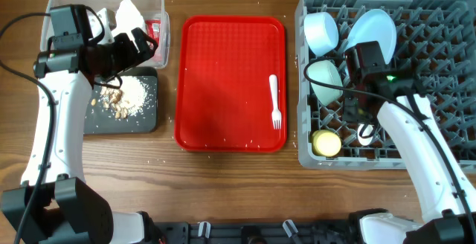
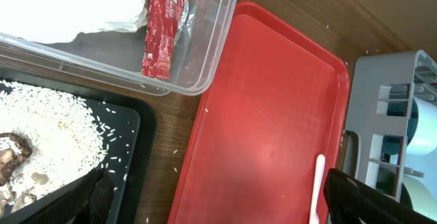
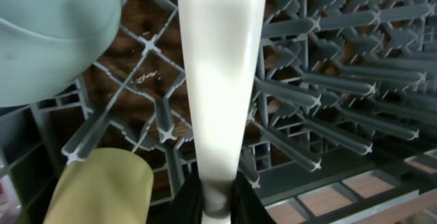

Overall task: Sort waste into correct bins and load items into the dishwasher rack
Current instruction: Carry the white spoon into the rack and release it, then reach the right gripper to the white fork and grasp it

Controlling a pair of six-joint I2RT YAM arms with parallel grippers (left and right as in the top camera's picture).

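Note:
My left gripper (image 1: pixel 140 43) is open and empty, hanging over the near right corner of the clear tub (image 1: pixel 159 4); in the left wrist view its fingers (image 2: pixel 225 207) spread wide. The tub holds the white napkin (image 1: pixel 128 12) and the red wrapper (image 2: pixel 161 29). The black tray (image 1: pixel 149 117) holds beige food scraps and rice (image 1: pixel 123 95). My right gripper (image 1: pixel 357 120) is shut on the white spoon (image 3: pixel 220 80) inside the grey dishwasher rack (image 1: pixel 446 151). The rack holds a white bowl (image 1: pixel 321 32), a pale blue plate (image 1: pixel 374 27), a teal bowl (image 1: pixel 326 80) and a yellow cup (image 1: pixel 326 143). A white fork (image 1: pixel 275 101) lies on the red tray.
The flat red tray (image 1: pixel 223 80) lies between the bins and the rack, with the fork near its right edge. Rice grains are scattered on the wooden table around the black tray. The rack's upright pegs (image 3: pixel 321 87) surround the spoon.

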